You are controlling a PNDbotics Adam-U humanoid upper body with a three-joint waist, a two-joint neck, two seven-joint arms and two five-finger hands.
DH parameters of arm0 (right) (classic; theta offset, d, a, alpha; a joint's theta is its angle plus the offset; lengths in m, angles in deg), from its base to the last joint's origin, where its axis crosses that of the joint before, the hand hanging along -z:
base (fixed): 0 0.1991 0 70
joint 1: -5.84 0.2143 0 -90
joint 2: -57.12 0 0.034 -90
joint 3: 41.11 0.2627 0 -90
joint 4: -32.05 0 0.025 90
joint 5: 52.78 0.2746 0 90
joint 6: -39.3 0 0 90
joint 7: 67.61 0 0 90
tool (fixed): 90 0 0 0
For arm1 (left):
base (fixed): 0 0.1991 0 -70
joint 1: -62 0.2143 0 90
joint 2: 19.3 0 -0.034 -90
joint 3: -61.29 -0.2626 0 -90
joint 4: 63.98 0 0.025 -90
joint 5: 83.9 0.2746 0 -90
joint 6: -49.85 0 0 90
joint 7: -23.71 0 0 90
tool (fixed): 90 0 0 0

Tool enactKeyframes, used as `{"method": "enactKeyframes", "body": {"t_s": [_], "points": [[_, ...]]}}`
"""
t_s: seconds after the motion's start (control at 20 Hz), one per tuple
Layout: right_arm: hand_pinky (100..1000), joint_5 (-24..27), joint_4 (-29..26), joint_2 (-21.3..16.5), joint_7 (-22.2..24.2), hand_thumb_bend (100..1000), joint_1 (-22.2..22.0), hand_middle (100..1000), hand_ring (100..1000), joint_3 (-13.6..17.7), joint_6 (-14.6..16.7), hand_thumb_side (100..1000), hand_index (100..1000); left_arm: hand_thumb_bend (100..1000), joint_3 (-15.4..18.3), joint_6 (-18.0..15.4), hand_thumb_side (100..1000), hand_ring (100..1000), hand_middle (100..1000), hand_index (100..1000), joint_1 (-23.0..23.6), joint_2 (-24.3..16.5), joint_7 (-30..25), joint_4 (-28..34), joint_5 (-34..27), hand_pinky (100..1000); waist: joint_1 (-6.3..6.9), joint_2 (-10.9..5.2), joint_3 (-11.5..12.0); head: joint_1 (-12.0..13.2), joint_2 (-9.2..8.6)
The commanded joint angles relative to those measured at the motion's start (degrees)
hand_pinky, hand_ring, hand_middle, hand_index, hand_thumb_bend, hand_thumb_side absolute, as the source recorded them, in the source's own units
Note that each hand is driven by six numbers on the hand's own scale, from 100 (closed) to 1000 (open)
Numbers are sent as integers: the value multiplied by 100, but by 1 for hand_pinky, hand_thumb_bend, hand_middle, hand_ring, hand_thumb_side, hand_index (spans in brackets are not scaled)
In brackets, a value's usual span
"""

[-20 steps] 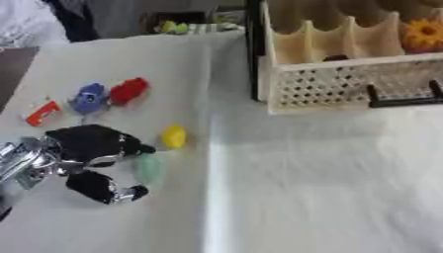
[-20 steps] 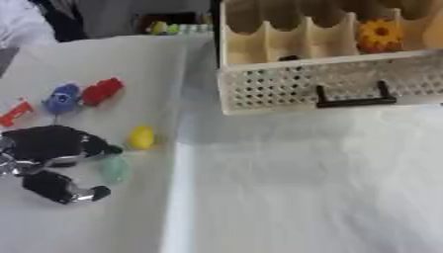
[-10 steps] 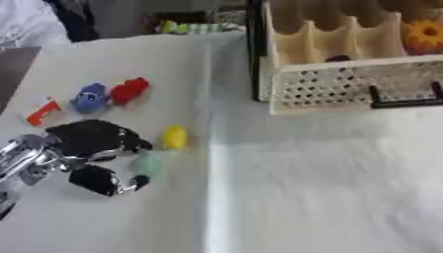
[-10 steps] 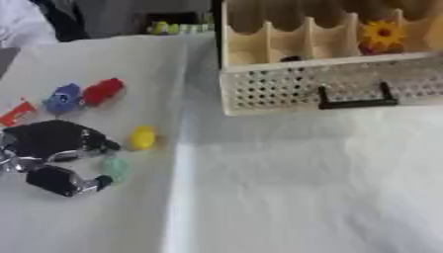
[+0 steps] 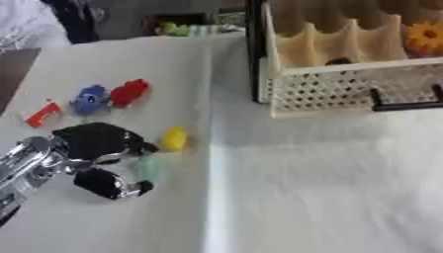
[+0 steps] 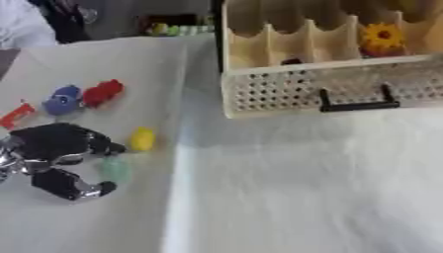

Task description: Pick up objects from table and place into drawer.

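The left robot hand [image 5: 95, 148] curls its fingers and thumb around a pale green object [image 5: 148, 167] on the desk [image 5: 286, 188]; a yellow piece [image 5: 175, 138] lies just beside.

Both views come from the robot's head, side by side, looking steeply down onto the white table [image 5: 303, 188] from close above. They face away from the body toward the drawer [image 6: 329, 74] at the far right. Both share nearly everything: drawer, table, and the small toys left of the drawer. In the right eye view the drawer sits further left.
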Motion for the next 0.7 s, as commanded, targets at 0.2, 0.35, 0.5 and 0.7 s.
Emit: {"method": "enactKeyframes", "body": {"t_s": [0.2,0.35,0.5,0.7], "points": [[578,81,-58,-56,-4,342,3,278,502,46,-44,920,656,359,-2,-34,1000,699,683,932,-58,-54,-9,-40,145,544,-1,-83,-4,24,-37],[579,97,-58,-40,13,340,8,276,502,42,-62,920,656,361,-10,-10,1000,663,645,901,-76,-28,70,-61,200,523,-2,-82,-6,23,-51],[580,103,-58,-30,21,338,0,275,502,54,-64,921,655,347,-20,7,1000,611,594,874,-73,-13,151,-94,264,495,-6,-80,-12,28,-57],[581,102,-58,-20,19,337,-12,276,502,65,-65,920,655,336,-35,6,954,566,559,834,-72,-10,275,-73,326,452,-10,-84,-8,27,-41]]}}
